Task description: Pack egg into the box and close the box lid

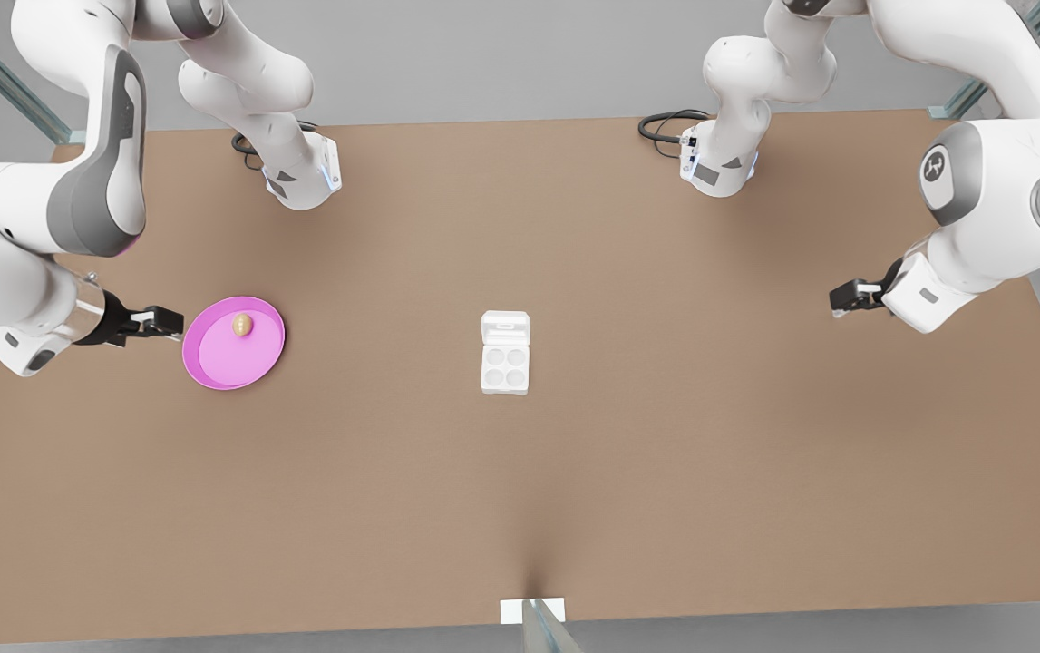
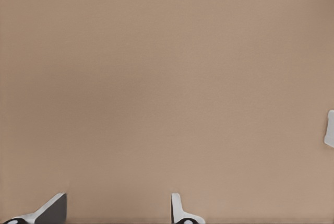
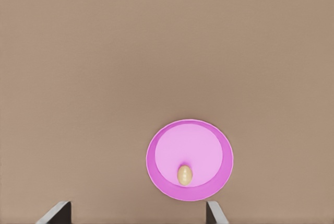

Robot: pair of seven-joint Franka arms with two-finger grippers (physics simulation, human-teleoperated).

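Front view: nothing of the task is done yet. The egg [image 1: 242, 324] lies on a pink plate [image 1: 211, 367] toward the counter [image 1: 665, 472] edge at the front view's left, well apart from the box [image 1: 505, 365] at mid-counter, whose cups are bare and whose box lid [image 1: 506, 327] lies flat open. The right hand [image 1: 168, 322] hovers just beside the plate, fingers apart (untouched egg below it). The left hand [image 1: 839, 299] waits near the opposite edge, fingers apart. Picking, placing and closing all remain.
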